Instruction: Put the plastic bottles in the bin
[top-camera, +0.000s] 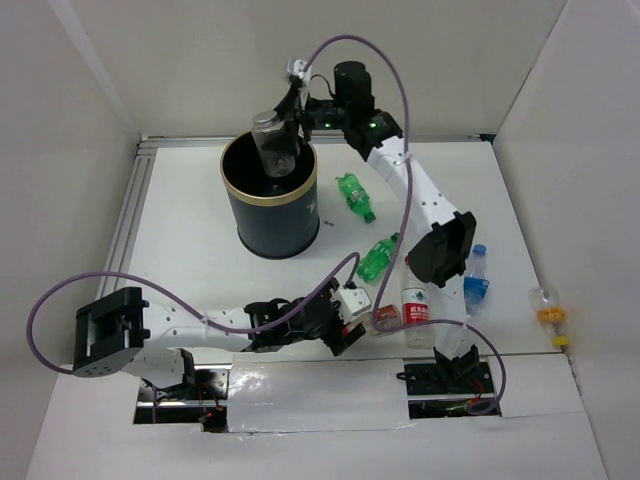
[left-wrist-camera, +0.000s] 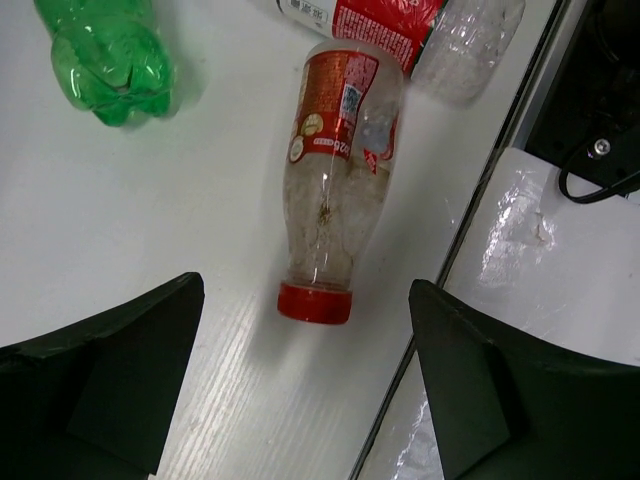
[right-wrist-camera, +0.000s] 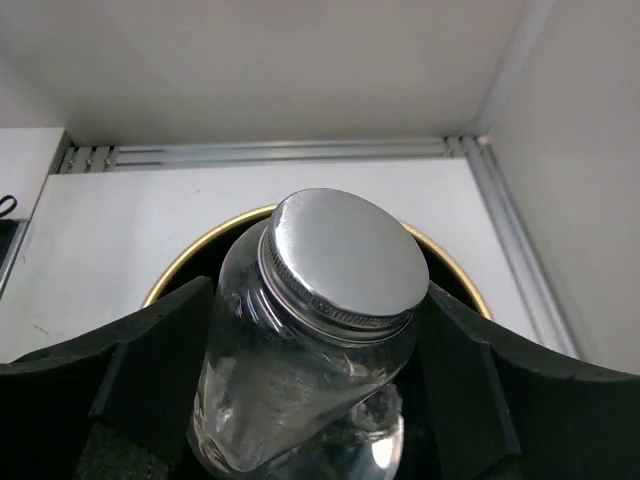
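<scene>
My right gripper (top-camera: 284, 128) is opening around a clear bottle with a silver cap (top-camera: 271, 140), tilted over the mouth of the navy bin (top-camera: 270, 228). The right wrist view shows that bottle (right-wrist-camera: 340, 262) between the fingers (right-wrist-camera: 155, 350), with the bin's gold rim (right-wrist-camera: 195, 252) below. My left gripper (top-camera: 352, 318) is open and low over the table. A reddish bottle with a red cap (left-wrist-camera: 335, 170) lies just ahead of its open jaws, cap toward me. Two green bottles (top-camera: 354, 195) (top-camera: 377, 257) lie right of the bin.
A red-white labelled bottle (top-camera: 415, 305) and a blue-labelled bottle (top-camera: 475, 275) lie by the right arm's base. A bottle with an orange label (top-camera: 548, 315) lies beyond the table's right edge. The table's front edge (left-wrist-camera: 470, 240) runs just right of the reddish bottle.
</scene>
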